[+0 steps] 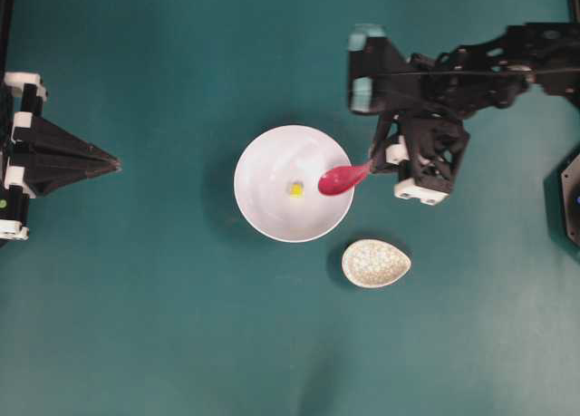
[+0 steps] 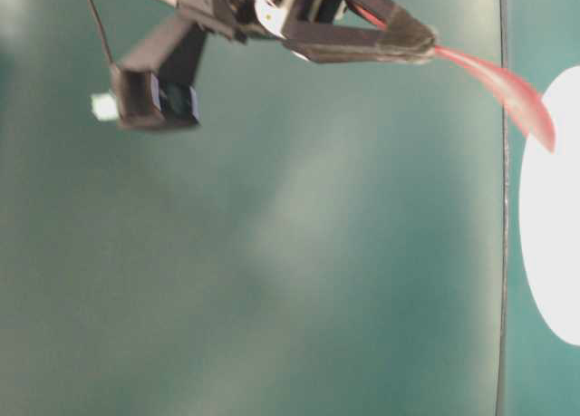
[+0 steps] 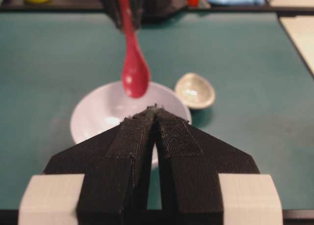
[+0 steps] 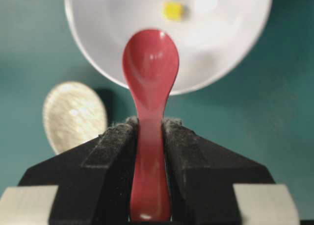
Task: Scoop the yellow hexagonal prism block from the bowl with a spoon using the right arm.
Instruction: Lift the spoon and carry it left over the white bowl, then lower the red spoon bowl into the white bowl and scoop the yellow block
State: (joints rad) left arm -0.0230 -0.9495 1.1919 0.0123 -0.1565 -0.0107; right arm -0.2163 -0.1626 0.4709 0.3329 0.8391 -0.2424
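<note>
Teal mat all over the table. The right claw (image 4: 149,132) is pinching the spoon (image 4: 150,73) by its handle, scoop sticking straight out in front, hanging over the near rim of the bowl (image 4: 88,48). Block (image 4: 172,10) sits on the bowl floor just past the scoop tip, pretty much in line with the spoon's long axis, so I'd guess it's dip and push forward. Left claw (image 3: 156,118) is pressed shut, parked well away
</note>
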